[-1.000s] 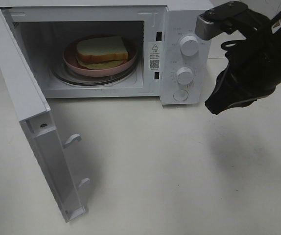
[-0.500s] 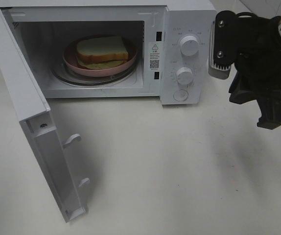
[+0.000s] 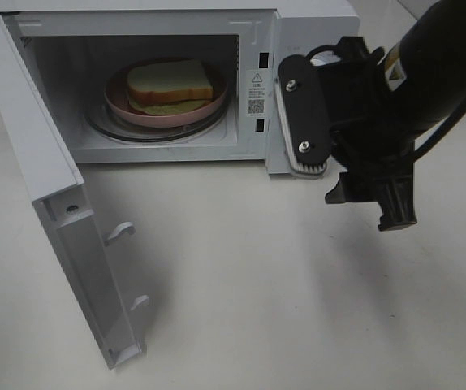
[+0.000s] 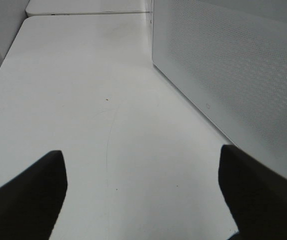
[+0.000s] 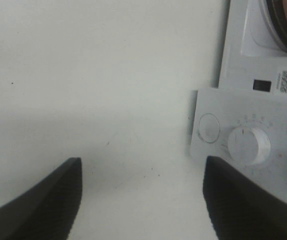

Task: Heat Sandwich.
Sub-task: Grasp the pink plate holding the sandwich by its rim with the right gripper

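Moved: right gripper swings left across microwave control panel, jaws now wide, empty.
Left gripper: wide apart, empty.
Sandwich: on pink plate inside microwave.
Door: hanging open.

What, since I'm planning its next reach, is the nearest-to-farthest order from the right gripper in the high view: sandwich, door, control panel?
From the right gripper:
1. Control panel: just behind it, at right.
2. Sandwich: to its left, deeper inside.
3. Door: swung open at the far left.
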Action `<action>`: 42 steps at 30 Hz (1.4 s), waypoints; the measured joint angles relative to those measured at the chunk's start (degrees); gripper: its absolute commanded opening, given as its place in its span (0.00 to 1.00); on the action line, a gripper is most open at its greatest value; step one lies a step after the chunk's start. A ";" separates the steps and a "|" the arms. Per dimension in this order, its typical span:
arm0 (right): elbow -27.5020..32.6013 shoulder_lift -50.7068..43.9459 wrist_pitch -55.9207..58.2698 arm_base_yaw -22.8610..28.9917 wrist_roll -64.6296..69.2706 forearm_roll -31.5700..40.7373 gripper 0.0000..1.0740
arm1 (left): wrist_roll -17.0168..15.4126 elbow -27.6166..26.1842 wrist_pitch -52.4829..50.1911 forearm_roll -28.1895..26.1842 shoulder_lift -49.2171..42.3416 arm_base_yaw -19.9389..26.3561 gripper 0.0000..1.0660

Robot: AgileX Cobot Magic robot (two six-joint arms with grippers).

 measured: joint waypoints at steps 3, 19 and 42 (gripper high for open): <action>0.00 1.66 -1.20 1.20 -0.29 -0.74 0.71 | 0.00 0.00 0.00 0.00 0.00 0.00 0.71; -7.05 12.95 -8.88 2.41 0.57 -3.72 0.69 | 0.00 0.00 0.00 0.00 0.00 0.00 0.71; -26.30 30.02 -8.42 4.47 9.11 -10.26 0.69 | 0.00 0.00 0.00 0.00 0.00 0.00 0.71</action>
